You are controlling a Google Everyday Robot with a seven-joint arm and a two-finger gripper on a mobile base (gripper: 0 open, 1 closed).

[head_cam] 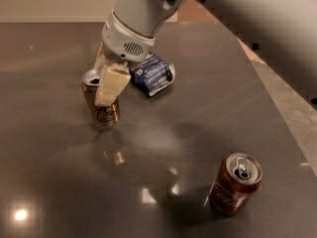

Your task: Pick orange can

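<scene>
Two cans and one blue packet are seen on or just above a dark grey, glossy surface (59,182). The orange can (103,112) is held upright just above the left of the surface, with its silver top partly shown. The end effector (105,86) is set down over the upper part of this can, a cream-coloured part of it lying across the can's right side. It is clamped on the can. The blue packet (151,73) lies just beside the orange can, to the right and farther back, partly covered by the pale grey arm (143,14), which reaches in from the upper right. The red can (234,185) stands upright at the front right, well apart from the orange can.
</scene>
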